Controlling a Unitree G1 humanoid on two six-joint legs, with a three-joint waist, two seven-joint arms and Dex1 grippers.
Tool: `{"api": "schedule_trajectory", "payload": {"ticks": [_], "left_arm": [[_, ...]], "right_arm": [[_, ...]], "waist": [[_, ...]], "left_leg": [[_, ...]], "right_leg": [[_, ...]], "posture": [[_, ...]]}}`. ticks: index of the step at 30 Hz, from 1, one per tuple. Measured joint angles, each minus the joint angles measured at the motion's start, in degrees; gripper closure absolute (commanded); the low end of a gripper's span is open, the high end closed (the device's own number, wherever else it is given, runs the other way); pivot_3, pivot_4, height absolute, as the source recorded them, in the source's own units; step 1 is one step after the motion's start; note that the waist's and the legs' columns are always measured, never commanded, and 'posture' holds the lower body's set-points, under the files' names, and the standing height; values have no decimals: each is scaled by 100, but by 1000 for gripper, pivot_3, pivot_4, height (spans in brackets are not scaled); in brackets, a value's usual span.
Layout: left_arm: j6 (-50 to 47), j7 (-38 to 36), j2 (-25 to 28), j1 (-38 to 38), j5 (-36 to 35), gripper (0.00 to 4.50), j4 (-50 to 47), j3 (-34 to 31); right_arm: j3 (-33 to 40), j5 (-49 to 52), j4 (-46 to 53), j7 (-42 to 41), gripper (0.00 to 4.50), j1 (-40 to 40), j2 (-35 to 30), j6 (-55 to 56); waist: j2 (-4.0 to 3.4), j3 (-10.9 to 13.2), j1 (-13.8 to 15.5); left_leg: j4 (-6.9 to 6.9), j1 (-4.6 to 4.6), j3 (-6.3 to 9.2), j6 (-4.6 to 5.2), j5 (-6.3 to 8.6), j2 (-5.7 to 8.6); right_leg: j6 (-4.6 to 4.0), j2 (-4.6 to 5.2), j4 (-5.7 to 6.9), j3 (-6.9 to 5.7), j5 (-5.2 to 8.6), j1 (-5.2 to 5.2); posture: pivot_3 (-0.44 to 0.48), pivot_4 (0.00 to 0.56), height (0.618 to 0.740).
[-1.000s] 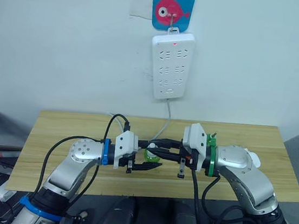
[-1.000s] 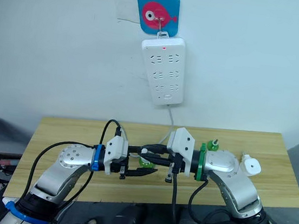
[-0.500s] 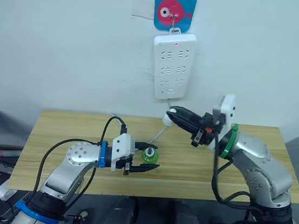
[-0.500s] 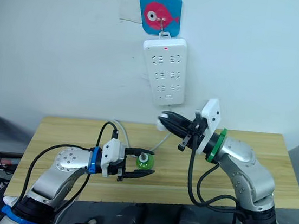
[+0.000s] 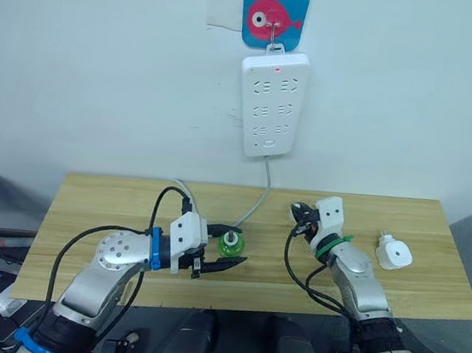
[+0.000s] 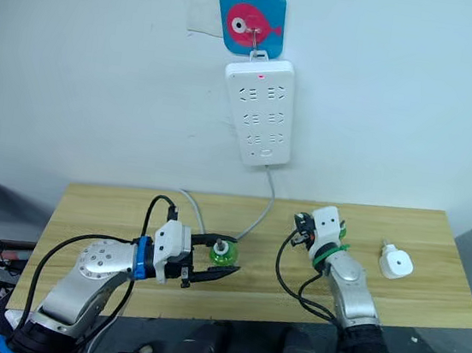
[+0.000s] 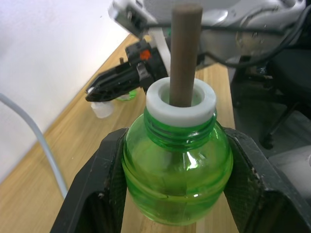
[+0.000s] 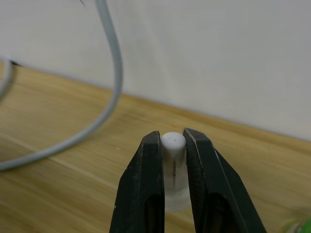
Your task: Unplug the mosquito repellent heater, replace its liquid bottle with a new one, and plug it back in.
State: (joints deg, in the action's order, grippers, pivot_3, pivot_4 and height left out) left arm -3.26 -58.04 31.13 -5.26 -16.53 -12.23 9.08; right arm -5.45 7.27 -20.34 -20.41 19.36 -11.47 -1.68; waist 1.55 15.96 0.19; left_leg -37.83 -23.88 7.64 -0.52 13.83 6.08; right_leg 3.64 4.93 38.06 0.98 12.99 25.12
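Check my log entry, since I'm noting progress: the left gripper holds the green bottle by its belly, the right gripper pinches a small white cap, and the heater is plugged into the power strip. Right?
Not quite. The mosquito repellent heater lies on the table, unplugged, as the left eye view shows; the power strip has nothing in its sockets. The rest stands: the left gripper holds the green bottle by its belly, and the right gripper pinches the small white cap.

heater (image 5: 394, 252): white, unplugged, lying on table | green bottle (image 5: 230, 244): upright, uncapped

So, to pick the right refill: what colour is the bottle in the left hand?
Translucent green bottle, white collar, brown wick; clearest in the left wrist view.
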Motion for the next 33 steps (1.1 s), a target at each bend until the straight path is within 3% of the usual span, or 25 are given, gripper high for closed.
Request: {"api": "schedule_trajectory", "payload": {"ticks": [10,19,22,28,33], "left_arm": [[-49,13,51,44,-11,2245,-148,-3],[-107,-4,32,-100,-12,2245,-138,-1],[-105,-9,34,-109,-11,2245,-129,-1],[-37,-62,66,-72,-16,2245,-104,-10],[41,-126,35,-137,-4,2245,33,-8]], "right_arm": [[300,-326,-1110,355,4225,171,60,860],[357,-334,-936,298,1066,8,39,866],[252,-319,115,-138,55,-519,-387,678],[-57,1075,2951,-2030,55,-1129,-1556,-1130],[-575,1908,3929,-3047,55,-879,-1831,-2073]], "waist": [[-1,0,20],[0,0,20],[-3,0,26],[-5,-1,-2],[-4,-1,13]], "left_leg": [[2,1,-1,0,0,-2],[2,0,0,0,0,0],[0,-1,0,1,1,1],[2,1,4,25,14,-12],[0,-1,3,25,15,-11]], "right_leg": [[0,-2,1,1,0,1],[0,-1,0,1,0,0],[0,0,-3,2,1,-1],[-1,-5,-5,-4,1,-5],[-1,0,-10,-8,2,-9]], "posture": [[144,270,740],[129,266,740],[126,267,740],[106,259,740],[105,256,740]]}}
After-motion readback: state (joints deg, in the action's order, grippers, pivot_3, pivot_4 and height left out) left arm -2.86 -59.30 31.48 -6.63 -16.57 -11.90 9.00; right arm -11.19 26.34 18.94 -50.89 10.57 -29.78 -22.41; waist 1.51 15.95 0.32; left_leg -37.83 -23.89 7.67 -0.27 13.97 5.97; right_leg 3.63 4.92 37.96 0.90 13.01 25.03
